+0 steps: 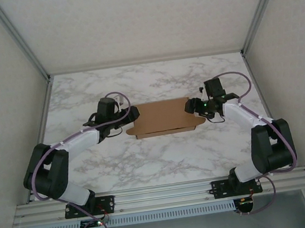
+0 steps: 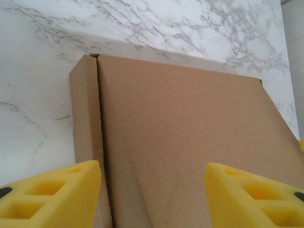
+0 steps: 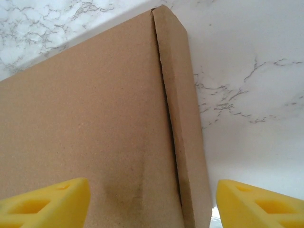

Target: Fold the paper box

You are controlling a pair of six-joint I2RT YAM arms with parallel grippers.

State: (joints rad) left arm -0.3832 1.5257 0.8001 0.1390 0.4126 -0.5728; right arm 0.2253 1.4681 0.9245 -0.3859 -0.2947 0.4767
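The paper box lies flat on the marble table as a compact brown rectangle, with a narrow folded flap along its near edge. My left gripper is at its left end and my right gripper at its right end. In the left wrist view the box stretches away under my left gripper, whose yellow fingers stand wide apart above it. In the right wrist view the box and its side flap lie under my right gripper, also open, holding nothing.
Metal frame posts and pale walls close in the table on the left, right and back. An aluminium rail with both arm bases runs along the near edge. Bare marble surrounds the box on all sides.
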